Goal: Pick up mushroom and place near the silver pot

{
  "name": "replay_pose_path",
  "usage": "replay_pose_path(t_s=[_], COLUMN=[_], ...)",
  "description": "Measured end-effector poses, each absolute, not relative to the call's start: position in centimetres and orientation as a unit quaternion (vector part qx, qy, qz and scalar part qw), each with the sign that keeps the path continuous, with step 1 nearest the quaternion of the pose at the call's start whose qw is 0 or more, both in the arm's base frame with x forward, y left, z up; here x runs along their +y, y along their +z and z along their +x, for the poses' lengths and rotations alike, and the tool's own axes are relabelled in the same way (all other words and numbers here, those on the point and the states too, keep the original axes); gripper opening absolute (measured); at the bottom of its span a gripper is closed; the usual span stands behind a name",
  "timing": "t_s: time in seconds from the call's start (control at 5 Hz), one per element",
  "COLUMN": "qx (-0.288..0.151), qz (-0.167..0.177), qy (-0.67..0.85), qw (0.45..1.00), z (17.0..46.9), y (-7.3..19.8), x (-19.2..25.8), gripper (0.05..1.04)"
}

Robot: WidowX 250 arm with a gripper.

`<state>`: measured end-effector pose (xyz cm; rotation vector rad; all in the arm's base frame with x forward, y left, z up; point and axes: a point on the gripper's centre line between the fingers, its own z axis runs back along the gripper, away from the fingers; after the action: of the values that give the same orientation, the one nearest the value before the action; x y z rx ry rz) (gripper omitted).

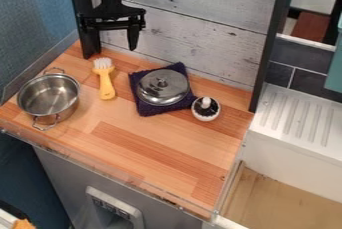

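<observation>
Mushroom (206, 109) sits toward the right side of the counter (150, 145) in the camera view, well apart from the fingers (133, 39). They hang spread, with nothing between them, from the gripper (112, 43) at the upper left. A dark post (267, 48) rises near the mushroom at the counter's right edge; wood stretches toward the front edge. Just beside the mushroom, a metal lid (162, 87) rests on a dark cloth (155, 109). Cloth, lid and yellow brush (107, 84) lie between mushroom and silver pot (48, 95).
</observation>
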<state>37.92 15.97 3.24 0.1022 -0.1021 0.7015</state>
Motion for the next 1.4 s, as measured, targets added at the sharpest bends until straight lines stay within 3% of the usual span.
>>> replay_pose_path(t_s=[0.4, 1.0, 1.4], qx=[-0.021, -0.061, -0.065], qz=[0.051, 0.042, 0.037], qy=[0.319, 0.186, 0.122], qw=[0.946, 0.98, 0.99], z=[37.2, 38.1, 37.9], y=[0.5, 1.8, 1.5], x=[14.1, 5.7, 2.1], gripper=[1.0, 1.0, 1.0])
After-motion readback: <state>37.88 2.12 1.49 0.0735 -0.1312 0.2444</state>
